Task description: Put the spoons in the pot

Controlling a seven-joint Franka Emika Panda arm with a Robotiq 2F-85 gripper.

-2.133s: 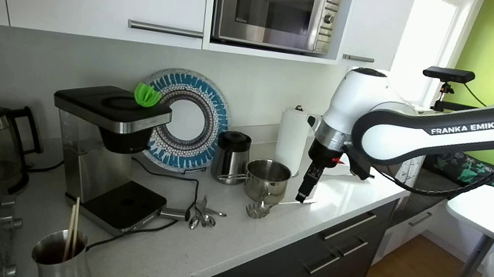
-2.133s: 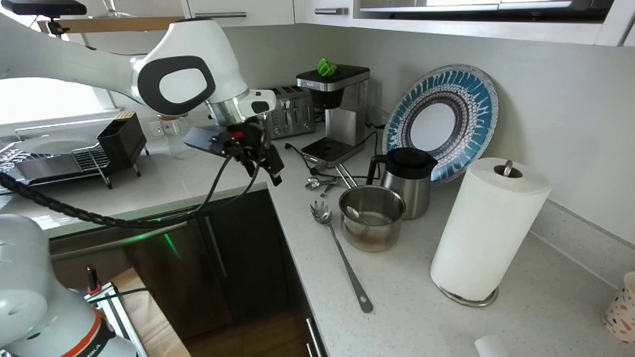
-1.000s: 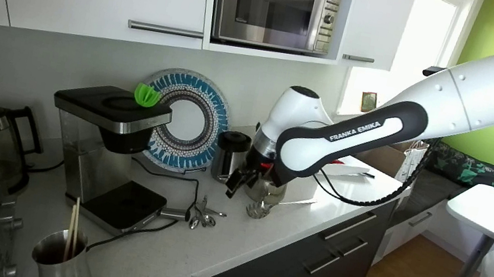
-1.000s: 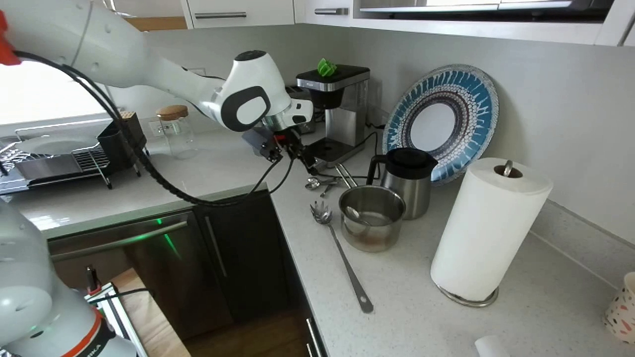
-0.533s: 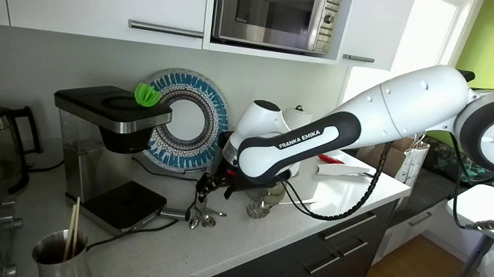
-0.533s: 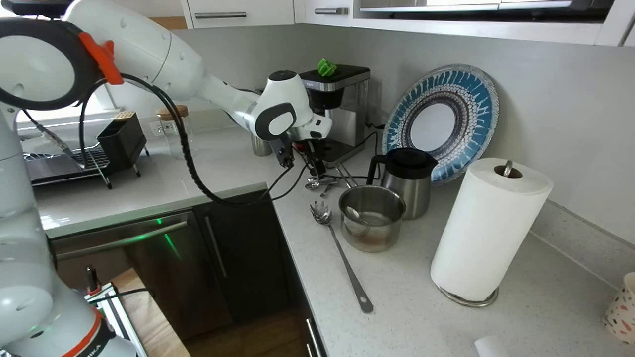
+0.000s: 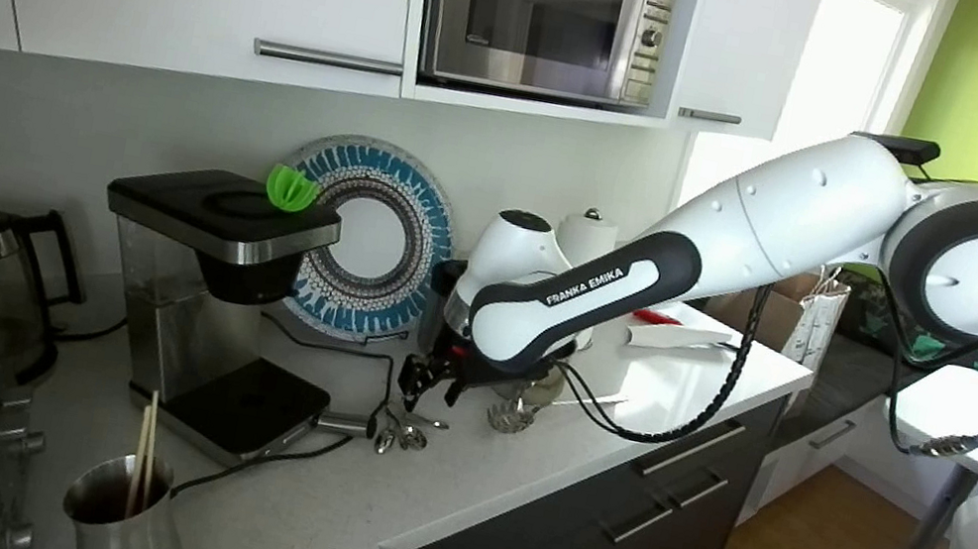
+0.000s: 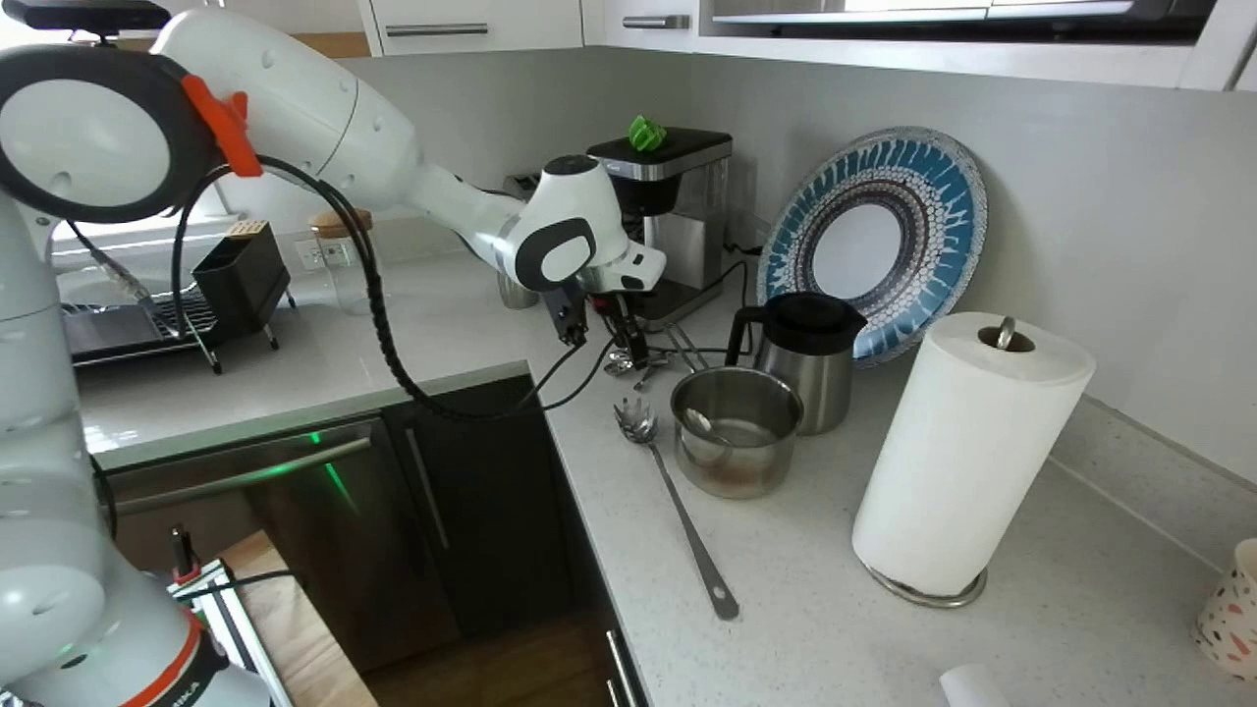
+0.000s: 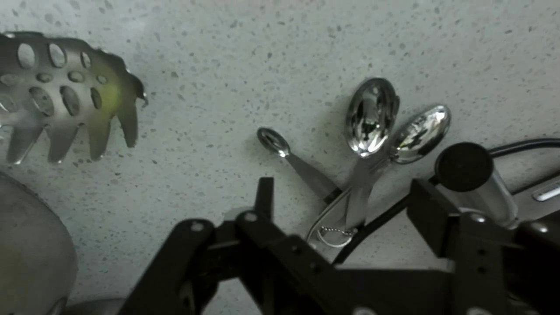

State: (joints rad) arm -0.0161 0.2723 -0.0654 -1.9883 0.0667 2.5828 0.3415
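A set of shiny measuring spoons [image 9: 371,116] lies on the counter, joined by a ring, with bowls fanned out. The spoons show in both exterior views [image 7: 399,440] [image 8: 621,363]. My gripper [image 9: 343,192] is open and empty above them, the handles and ring between its fingers. It also shows in both exterior views [image 7: 430,398] [image 8: 607,346]. The steel pot [image 8: 737,457] stands near; part of it shows at the wrist view's left edge [image 9: 30,249]. A spoon shape shows inside it; I cannot tell whether it is a spoon or a reflection.
A slotted pasta server [image 8: 687,520] lies beside the pot, its head [image 9: 65,92] left of the spoons. A black cord [image 9: 380,221] runs under my fingers. A coffee maker [image 7: 223,298], steel jug [image 8: 810,363] and paper towel roll [image 8: 967,462] stand nearby.
My gripper has swung from beside the pot toward the coffee maker and down over the measuring spoons. In the last half second it has shifted only slightly. The spoons and pot have not moved.
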